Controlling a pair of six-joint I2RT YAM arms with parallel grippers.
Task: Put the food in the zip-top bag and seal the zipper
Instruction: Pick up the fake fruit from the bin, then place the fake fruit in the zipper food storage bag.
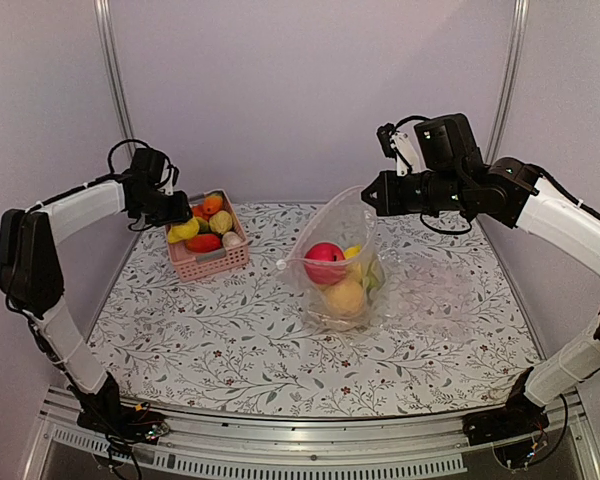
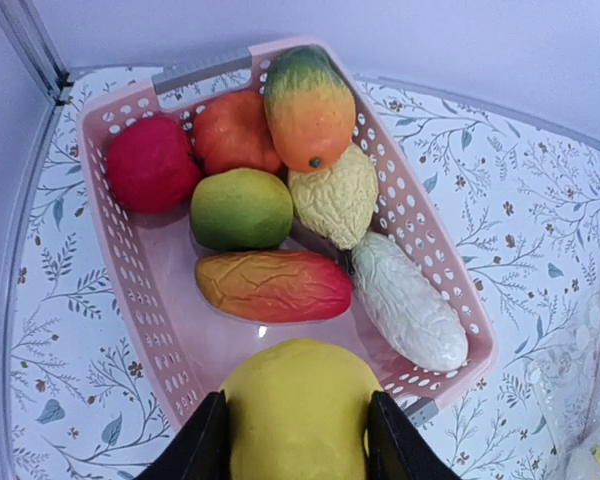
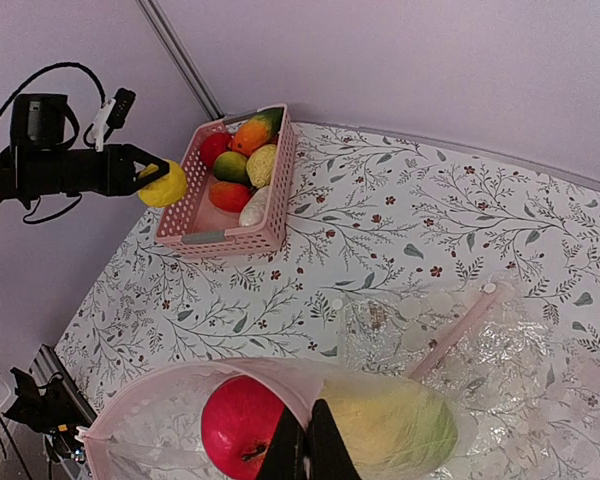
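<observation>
Yellow fruit [image 2: 298, 400]: seen at the bottom centre of the left wrist view, where it is clamped on both flanks by the left gripper [image 2: 298, 445] and held over the edge of the pink basket [image 2: 428, 250].
Right gripper [image 3: 302, 445]: its fingers are closed, and the top edge of the zip-top bag [image 1: 318, 232] is pinched between them and held up.
Bag location: just right of centre in the top view, with its base resting on the patterned table [image 1: 230, 340].
Done: a red apple [image 1: 325, 262] and an orange-yellow fruit [image 1: 345, 297] are seen inside the bag, with yellow and green pieces behind them.
Left in the basket: seven pieces are counted in the left wrist view: red, orange, orange-green, green-yellow, pale bumpy, red-orange and whitish.
Left to do: the gripped fruit is not yet bagged, the basket is not yet emptied, and no sealing is seen. The task is judged to be under half done.
Bag axis: the bag is held roughly upright, and its long axis runs from the table up toward the upper right of the top view. The mouth is turned up.
Zipper [image 1: 300, 261]: the pinkish strip is seen crossing the open mouth from left to right, unsealed.
Second clear bag [image 1: 450, 290]: it lies flat on the table to the right, apart from both grippers.
</observation>
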